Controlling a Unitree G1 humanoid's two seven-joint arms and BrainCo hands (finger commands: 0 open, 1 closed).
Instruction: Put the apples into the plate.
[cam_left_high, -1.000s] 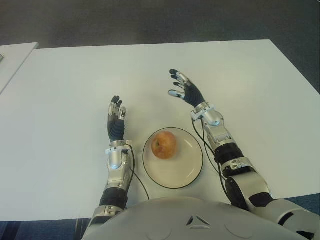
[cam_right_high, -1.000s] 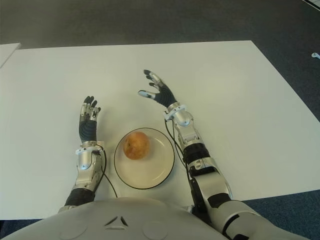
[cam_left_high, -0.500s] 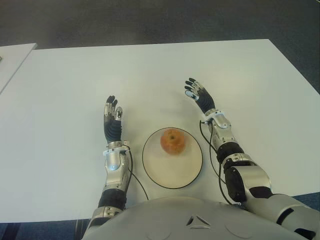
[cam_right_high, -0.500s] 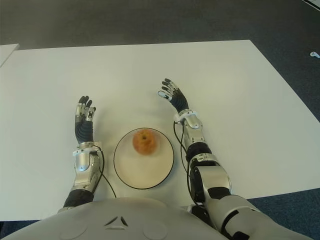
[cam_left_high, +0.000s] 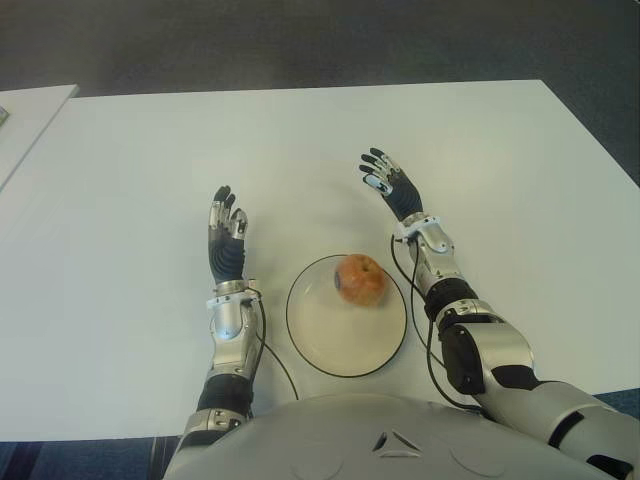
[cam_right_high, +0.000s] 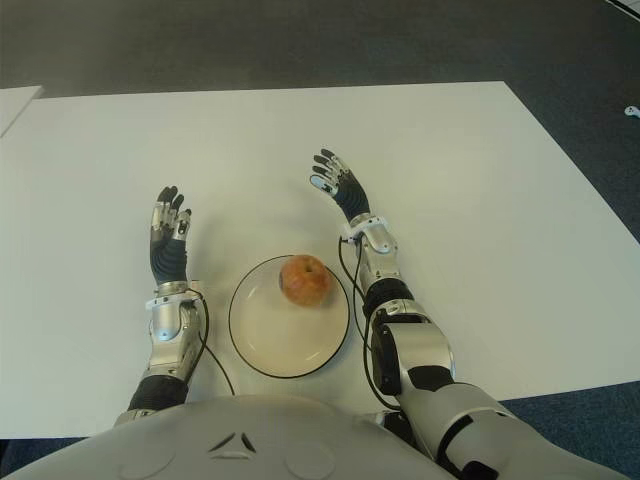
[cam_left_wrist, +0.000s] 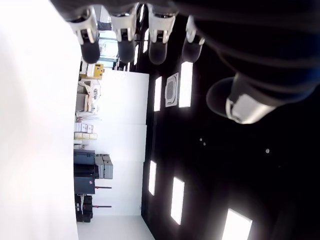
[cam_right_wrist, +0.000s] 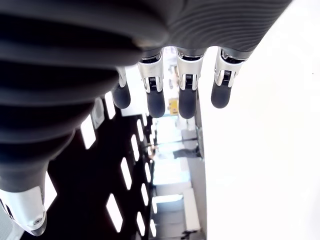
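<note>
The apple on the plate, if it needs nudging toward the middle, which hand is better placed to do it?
Probably the right hand. The apple sits at the plate's far right edge, nearer that hand's side. The left hand shows beyond the plate's opposite edge. Both hands are open.

left hand (cam_left_high: 227, 240): held up at the robot's left, palm facing inward, fingers (cam_left_wrist: 124, 30) straight and together, pointing away from the body, holding nothing
left thumb (cam_left_wrist: 239, 100): sticks out to the side, clear of the other fingers
left forearm (cam_left_high: 232, 340): runs pretty much straight forward from the body, thin black cable looping off the wrist
right hand (cam_left_high: 392, 186): further forward than the left one, angled a bit toward the middle, empty
right fingers (cam_right_wrist: 155, 92): stretched out and slightly fanned
right arm (cam_left_high: 455, 310): bent at the elbow, forearm heading forward and a little inward
</note>
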